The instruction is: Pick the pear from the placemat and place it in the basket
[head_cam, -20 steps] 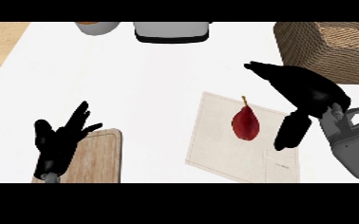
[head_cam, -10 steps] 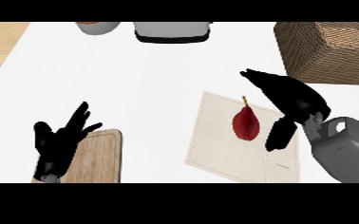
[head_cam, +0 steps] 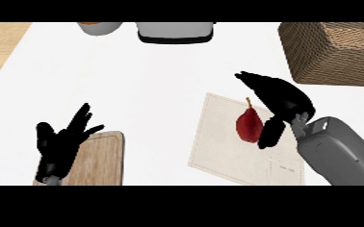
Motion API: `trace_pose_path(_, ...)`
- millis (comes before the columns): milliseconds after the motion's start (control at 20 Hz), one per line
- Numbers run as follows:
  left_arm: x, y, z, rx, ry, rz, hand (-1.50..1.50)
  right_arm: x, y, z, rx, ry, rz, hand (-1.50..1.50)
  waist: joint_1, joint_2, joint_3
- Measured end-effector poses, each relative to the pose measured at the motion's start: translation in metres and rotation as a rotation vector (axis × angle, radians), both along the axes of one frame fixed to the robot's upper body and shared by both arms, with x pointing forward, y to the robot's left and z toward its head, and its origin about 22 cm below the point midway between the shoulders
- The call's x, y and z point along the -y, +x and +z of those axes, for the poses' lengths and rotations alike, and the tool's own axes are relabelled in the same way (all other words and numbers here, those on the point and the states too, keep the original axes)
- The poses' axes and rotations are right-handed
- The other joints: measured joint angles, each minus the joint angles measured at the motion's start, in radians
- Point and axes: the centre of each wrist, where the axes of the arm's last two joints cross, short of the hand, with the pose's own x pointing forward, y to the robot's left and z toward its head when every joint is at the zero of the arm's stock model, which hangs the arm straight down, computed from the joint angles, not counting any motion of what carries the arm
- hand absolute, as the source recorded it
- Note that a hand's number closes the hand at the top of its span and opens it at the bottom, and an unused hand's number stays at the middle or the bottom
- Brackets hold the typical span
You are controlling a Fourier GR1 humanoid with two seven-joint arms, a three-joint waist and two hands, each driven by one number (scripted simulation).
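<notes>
Now the right hand [head_cam: 283, 98] is wide open and holds nothing; the pear [head_cam: 247, 125] lies on the placemat [head_cam: 220, 154] just beside its thumb. If the hand closes off-centre, the pear could, I think, roll away.

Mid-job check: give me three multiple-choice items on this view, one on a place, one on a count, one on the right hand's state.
1. The dark red pear lies: A on the wooden cutting board; B on the beige rectangular placemat; C in the woven basket.
2. Things lying on the placemat: A one; B two; C three.
3. The black right hand is: A open beside the pear; B shut round it; C resting on the cutting board.
Answers: B, beige mat shows all round the pear; A, only the pear lies there; A, its fingers stretch past the stem, uncurled.
</notes>
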Motion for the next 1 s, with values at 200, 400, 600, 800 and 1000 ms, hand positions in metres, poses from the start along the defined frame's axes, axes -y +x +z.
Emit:
trace_pose_path(200,-0.003,0.002,0.002,-0.004,-0.002,-0.009,0.00,0.000,0.004,-0.012,-0.031,-0.049,-0.004,-1.50,0.000,0.001,-0.002)
trace_pose_path(400,-0.003,0.002,0.000,-0.002,0.006,-0.005,0.00,0.008,0.005,-0.020,-0.066,-0.094,-0.008,-1.50,-0.003,0.000,-0.001)
trace_pose_path(600,-0.005,0.002,0.000,-0.006,0.003,-0.004,0.00,0.004,0.005,-0.035,-0.081,-0.099,-0.010,-1.50,-0.003,0.000,-0.001)
trace_pose_path(800,-0.004,0.003,0.001,-0.010,0.001,-0.005,0.00,-0.004,0.007,-0.042,-0.074,-0.092,-0.007,-1.50,-0.001,0.001,-0.001)
trace_pose_path(1000,-0.006,0.005,-0.003,-0.015,0.012,0.003,0.00,-0.006,0.007,-0.050,-0.067,-0.084,-0.002,-1.50,-0.003,-0.001,0.001)
